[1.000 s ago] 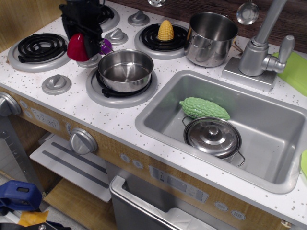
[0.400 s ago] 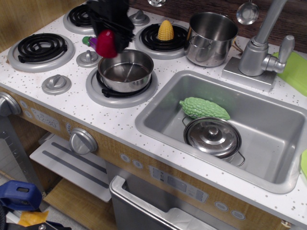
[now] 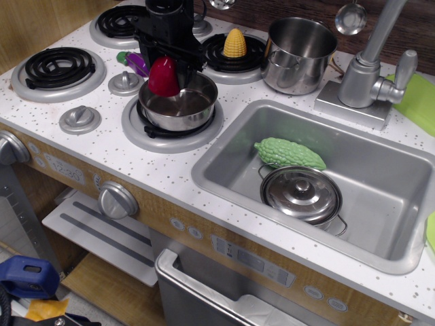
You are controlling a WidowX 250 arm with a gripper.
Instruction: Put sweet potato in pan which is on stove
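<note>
One step left: release | gripper (image 3: 165, 68) clamps sweet potato (image 3: 164, 76), hanging over the pan's (image 3: 178, 102) left rim on stove (image 3: 170, 163) | next: centre over pan, lower, let go

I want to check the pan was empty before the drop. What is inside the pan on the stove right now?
The pan shows bare shiny steel, nothing lying in it. The sweet potato, held by the tool, hangs over its rear-left rim, hiding that part of the inside.
</note>
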